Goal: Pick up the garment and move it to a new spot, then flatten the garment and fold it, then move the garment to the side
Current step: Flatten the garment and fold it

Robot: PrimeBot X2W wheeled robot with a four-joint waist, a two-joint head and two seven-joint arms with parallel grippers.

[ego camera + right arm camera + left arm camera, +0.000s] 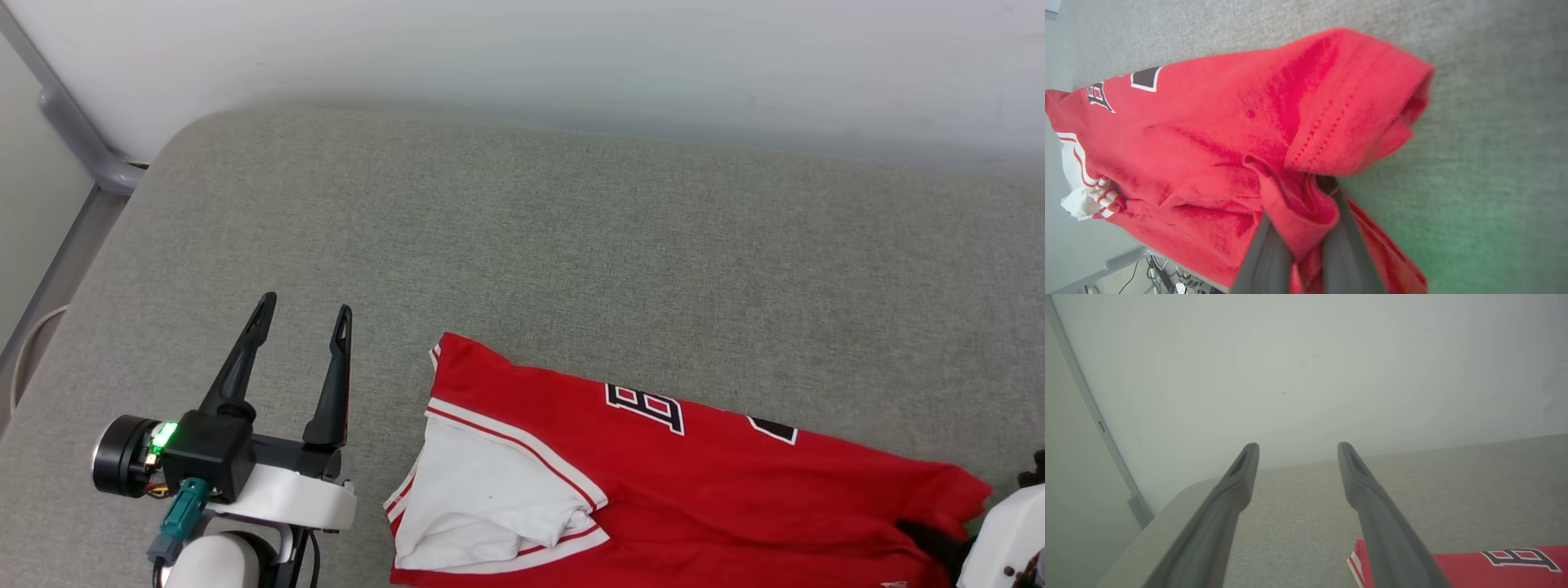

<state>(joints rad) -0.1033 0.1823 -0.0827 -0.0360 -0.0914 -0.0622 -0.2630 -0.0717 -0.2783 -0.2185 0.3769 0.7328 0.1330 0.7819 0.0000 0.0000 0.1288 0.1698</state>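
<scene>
So the biggest thing was the pale wall (571, 57), way behind the garment. Then the table (571, 245), covered in grey fabric, spreading out under the garment and well past it on the far side.

The garment (735, 490) itself lay on the table, red, rumpled and not flat at all. Its white sleeve (482, 490) was at one end, folded in on itself, with striped trim along the edge. Bits of black lettering (645, 406) showed along the garment's far edge.

The left tool (306, 305) sat beside the garment's sleeve end, not touching it, fingers spread apart with nothing between them. A little green light (166, 433) glowed at its wrist.

The right tool (1298, 200) was at the garment's other end, fingers squeezed together on a bunched fold of red cloth, with its fingertips buried in the fabric.
</scene>
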